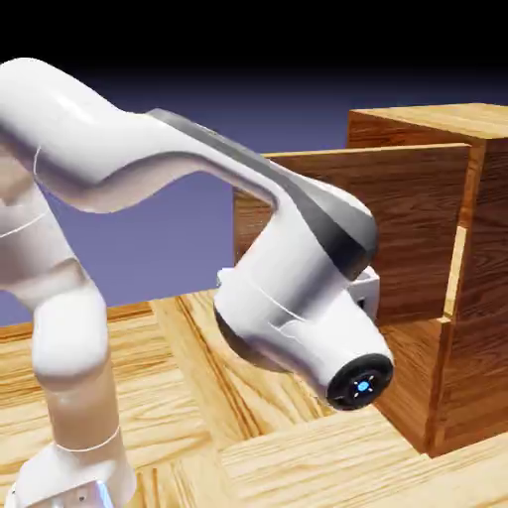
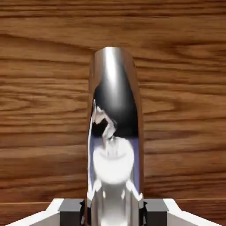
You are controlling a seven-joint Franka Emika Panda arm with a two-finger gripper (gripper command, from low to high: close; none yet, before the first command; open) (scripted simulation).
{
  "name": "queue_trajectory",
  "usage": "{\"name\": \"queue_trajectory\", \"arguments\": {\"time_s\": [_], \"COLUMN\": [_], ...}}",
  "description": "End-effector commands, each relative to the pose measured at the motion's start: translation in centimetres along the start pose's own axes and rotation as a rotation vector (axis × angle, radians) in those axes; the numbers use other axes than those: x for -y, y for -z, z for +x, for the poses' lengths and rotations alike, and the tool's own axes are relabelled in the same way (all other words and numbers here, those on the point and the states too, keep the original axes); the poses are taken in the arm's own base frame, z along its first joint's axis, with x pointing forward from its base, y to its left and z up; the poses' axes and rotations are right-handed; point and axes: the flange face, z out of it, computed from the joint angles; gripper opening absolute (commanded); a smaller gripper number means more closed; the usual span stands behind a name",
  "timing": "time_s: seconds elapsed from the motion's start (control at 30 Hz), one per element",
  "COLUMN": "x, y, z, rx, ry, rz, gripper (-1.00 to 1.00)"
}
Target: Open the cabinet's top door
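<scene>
Up close, the hand view is almost full of brown wood with lines running across it, and that wood is the top door (image 2: 44,88). Right in the middle of this view stands a shiny metal handle (image 2: 114,132), long and thin, with a rounded top. It looks like a mirror, and the white robot shows in it as a small bent shape. At the bottom edge the gripper (image 2: 114,211) is squeezed nearly all the way closed on the handle, with one grey finger (image 2: 70,211) touching each side of it. The exterior view shows none of this, because the fat white arm (image 1: 298,298) covers the hand and the handle. What this view does show is part of the cabinet (image 1: 476,298), a tall brown box that sits on the wooden table (image 1: 298,466). The top door (image 1: 397,218) sticks out from the cabinet's front toward the arm, swung open like a flap, and a thin gap shows between it and the cabinet. Below it, the lower panel (image 1: 417,377) lies flat and closed against the cabinet. The arm rises from beside the cabinet, bends over, and reaches down to the open door, with a round dark cap (image 1: 360,384) and a small blue light at its end.
</scene>
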Motion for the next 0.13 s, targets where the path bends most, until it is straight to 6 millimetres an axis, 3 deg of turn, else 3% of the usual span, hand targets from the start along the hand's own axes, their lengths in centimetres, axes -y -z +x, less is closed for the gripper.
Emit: {"name": "queue_trajectory", "arguments": {"time_s": [0.0,0.1], "x": [-0.1,-0.6], "y": [0.5,1.8], "z": [0.2,0.7], "rx": [0.01,0.042], "ry": [0.001,0.001], "rz": [0.01,0.041], "gripper": [-1.0,-1.0]}}
